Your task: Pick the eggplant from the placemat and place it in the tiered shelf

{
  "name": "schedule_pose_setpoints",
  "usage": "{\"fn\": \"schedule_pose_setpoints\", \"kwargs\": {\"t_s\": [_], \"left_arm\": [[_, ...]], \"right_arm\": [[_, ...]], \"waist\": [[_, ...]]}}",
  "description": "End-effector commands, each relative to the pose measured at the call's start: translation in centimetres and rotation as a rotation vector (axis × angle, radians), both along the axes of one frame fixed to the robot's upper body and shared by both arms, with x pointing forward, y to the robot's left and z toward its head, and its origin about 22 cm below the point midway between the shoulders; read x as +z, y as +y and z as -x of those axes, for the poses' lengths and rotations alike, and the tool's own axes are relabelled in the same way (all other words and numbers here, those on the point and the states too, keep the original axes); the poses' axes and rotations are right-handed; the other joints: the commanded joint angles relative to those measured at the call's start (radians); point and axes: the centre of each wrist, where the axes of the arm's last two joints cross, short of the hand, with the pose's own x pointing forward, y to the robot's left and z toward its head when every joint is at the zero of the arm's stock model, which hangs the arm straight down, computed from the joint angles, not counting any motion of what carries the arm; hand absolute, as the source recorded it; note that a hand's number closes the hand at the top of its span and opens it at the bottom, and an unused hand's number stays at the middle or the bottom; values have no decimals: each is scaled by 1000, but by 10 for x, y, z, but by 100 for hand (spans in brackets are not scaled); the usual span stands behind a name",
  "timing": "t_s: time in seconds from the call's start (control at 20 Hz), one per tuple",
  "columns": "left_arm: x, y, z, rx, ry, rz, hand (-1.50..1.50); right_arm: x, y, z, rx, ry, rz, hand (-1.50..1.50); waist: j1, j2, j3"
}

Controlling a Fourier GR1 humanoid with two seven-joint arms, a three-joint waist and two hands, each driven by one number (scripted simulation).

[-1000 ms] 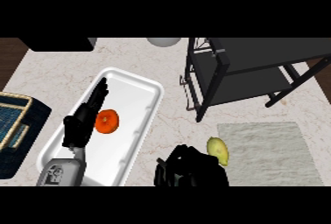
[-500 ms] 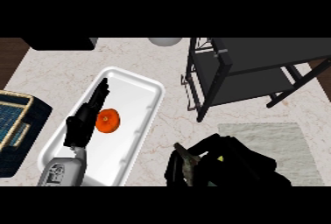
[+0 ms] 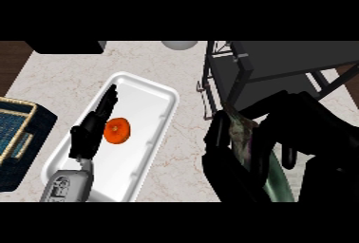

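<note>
Clearly the black left hand lay with straight fingers over the long white tray, beside an orange round fruit. Right of the tray, the black right hand was curled round the pale, greenish elongated eggplant, lifted just below the dark metal tiered shelf. Its skin looked smooth, so probably slippery and rather light; gripping the thick middle seemed safest.
</note>
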Motion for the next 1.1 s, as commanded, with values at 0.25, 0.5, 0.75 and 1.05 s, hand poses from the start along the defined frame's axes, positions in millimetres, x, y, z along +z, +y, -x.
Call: {"fn": "schedule_pose_setpoints", "kwargs": {"t_s": [0.25,0.5,0.75,1.05], "left_arm": [[-1,-10,2,9,-8,-6,0],[2,13,3,-26,6,5,0],[15,-10,8,-6,0,-8,0],[7,3,-1,-11,-2,-11,0]], "right_arm": [[29,-24,-53,-162,37,-3,150],[57,-19,-78,-188,4,105,150],[49,-31,-98,-183,-23,98,150],[14,-36,-136,-218,-72,261,150]], "waist": [[1,3,1],[7,2,1],[6,2,2],[7,5,1]]}}
